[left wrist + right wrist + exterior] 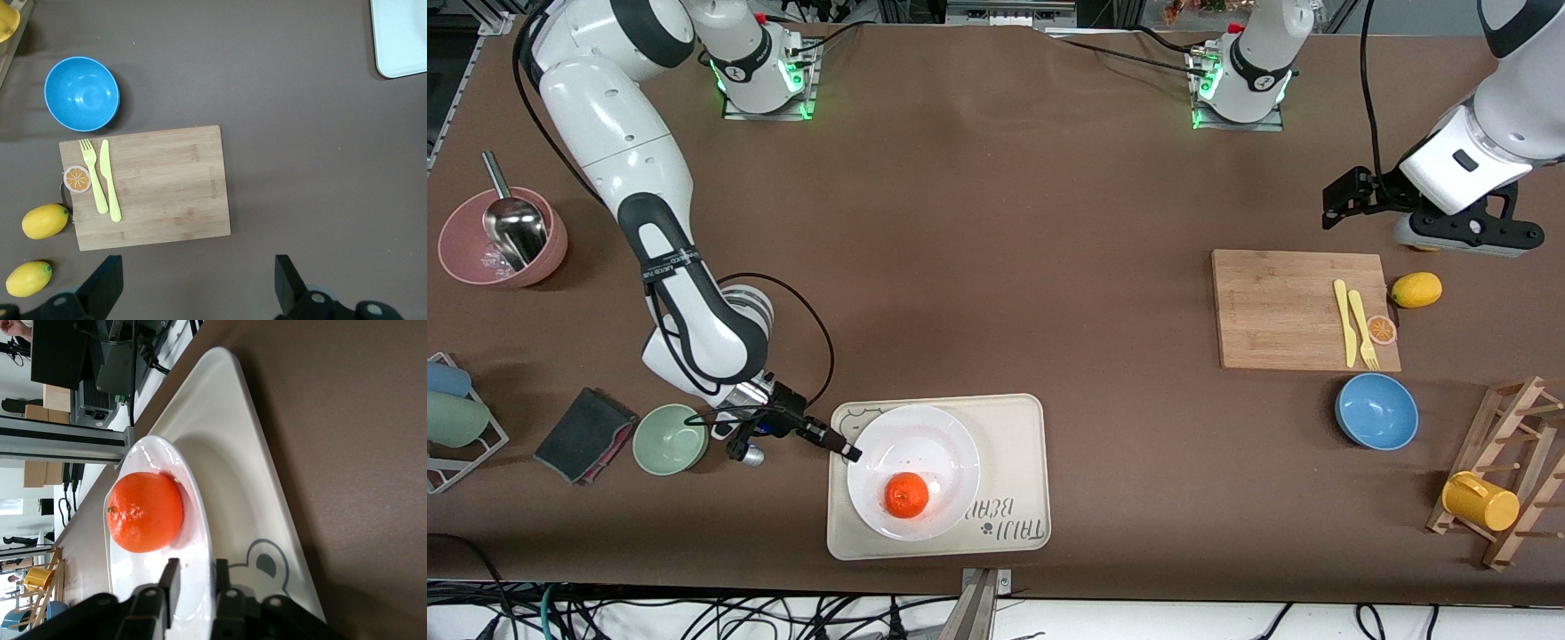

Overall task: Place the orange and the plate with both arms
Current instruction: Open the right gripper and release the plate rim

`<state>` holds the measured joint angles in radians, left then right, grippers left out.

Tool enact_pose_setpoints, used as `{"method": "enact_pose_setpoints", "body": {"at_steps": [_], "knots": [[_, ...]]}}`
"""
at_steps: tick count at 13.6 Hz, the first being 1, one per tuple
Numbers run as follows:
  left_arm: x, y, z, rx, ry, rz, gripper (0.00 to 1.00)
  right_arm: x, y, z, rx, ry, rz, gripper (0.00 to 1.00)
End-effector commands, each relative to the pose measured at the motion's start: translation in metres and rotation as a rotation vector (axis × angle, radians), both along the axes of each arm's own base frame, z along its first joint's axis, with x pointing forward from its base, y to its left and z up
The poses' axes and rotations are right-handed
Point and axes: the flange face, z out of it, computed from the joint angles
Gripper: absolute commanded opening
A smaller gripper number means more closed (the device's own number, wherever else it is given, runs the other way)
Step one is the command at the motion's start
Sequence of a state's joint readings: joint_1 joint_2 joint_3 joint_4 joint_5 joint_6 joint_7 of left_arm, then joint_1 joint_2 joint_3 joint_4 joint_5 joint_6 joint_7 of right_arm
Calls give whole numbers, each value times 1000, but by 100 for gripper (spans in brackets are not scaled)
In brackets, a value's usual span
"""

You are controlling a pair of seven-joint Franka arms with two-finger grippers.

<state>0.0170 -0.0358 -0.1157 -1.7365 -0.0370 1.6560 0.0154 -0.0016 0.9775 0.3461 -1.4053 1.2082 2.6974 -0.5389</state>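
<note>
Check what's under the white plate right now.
The plate sits on the cream bear-print tray, orange on it. Right gripper fingers are opening at its rim. Tray surface beneath is hidden.

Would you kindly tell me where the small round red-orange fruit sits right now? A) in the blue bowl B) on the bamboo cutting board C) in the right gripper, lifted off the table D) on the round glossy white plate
D: the orange rests on the white plate, which lies on the cream bear-print tray; the right gripper is at the plate's rim.

Orange [907,494] on plate [943,449], plate on tray [1014,427], toward the right arm's end of the table.
</note>
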Motion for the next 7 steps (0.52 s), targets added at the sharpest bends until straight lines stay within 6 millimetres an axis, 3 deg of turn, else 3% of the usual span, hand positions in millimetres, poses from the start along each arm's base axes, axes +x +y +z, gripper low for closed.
{"method": "enact_pose_setpoints", "body": {"at_steps": [1,5,7], "knots": [[-6,2,3,18,-17,-4,100,9,-7,4,-42,-41,18,99],[-6,2,3,18,-16,-4,100,17,-18,19,-139,-97,100,100],[-6,3,3,18,-17,-4,100,19,-15,42,-171,-136,141,100]]}}
